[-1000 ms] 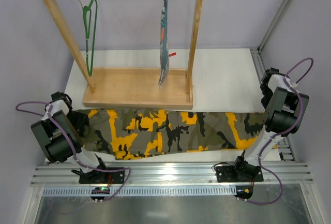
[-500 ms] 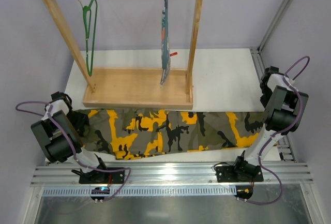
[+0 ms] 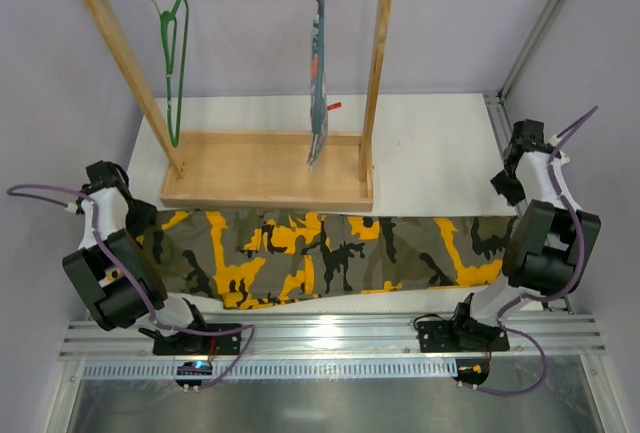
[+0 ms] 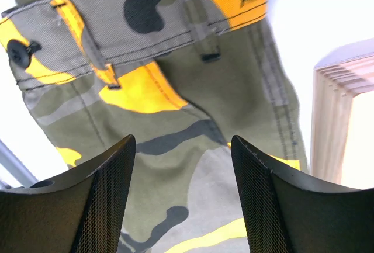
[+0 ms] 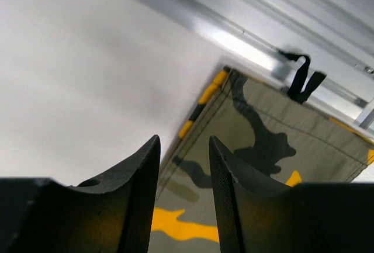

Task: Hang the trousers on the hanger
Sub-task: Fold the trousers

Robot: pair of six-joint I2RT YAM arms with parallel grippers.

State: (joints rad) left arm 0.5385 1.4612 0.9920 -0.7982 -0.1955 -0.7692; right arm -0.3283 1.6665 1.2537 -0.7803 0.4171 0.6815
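Note:
The camouflage trousers (image 3: 330,253) lie flat across the front of the table, waist to the left, leg ends to the right. The thin green hanger (image 3: 174,63) hangs from the rack's rail at the back left, far from both arms. My left gripper (image 3: 138,215) hovers open over the waistband (image 4: 175,89), with nothing between its fingers (image 4: 182,142). My right gripper (image 3: 503,185) is open too (image 5: 184,139), just above the corner of the leg hem (image 5: 263,142) and holding nothing.
A wooden rack (image 3: 265,168) stands behind the trousers; its base edge (image 4: 342,118) is close to the right of my left gripper. A grey-blue hanger with a striped cloth (image 3: 318,73) hangs on it. Aluminium rails (image 3: 330,338) run along the near edge.
The right gripper has opened, let go of the leg end and drawn back from it. The left arm has lifted and pulled back to the left off the waist.

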